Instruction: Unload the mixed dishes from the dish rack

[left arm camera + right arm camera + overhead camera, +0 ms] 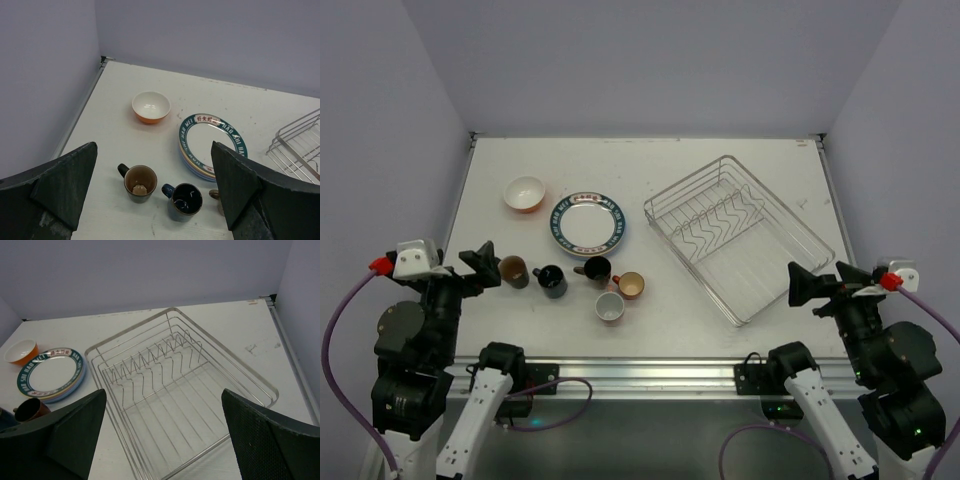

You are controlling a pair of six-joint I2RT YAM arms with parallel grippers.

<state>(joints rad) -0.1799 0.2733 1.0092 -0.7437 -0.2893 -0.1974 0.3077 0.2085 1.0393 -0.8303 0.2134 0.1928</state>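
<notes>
My right gripper (810, 283) hangs just in front of the near corner of the rectangular silver wire dish rack (720, 222), fingers spread wide and holding nothing. The rack lies straight ahead of those fingers and a little to their left. Its long axis slants from far-left to near-right across the table, and the zigzag plate slots run across that line.

I can see through every wire from my right wrist. No plate stands in a slot and no mug sits on the flat grid beside them. So the thing I would reach for is not ahead of these fingers at all.

All the dishes lie to the left of the rack, apart from it:
- Closest to it is the stack of round plates topped by the white one with a dark blue patterned rim (588, 224).
- Further left and further back is the orange bowl with a white inside (524, 192).
- In front of the plates, still left of the rack, sit five small mugs in a loose cluster: brown (514, 271), blue (551, 281), black (595, 269), orange (629, 285) and grey (610, 307).

My left gripper (480, 266) is spread just as wide and is also empty, just left of the brown mug. It is by far the nearer arm to the dishes.

I judge the unloading finished, because nothing in the rack calls for either hand.
</notes>
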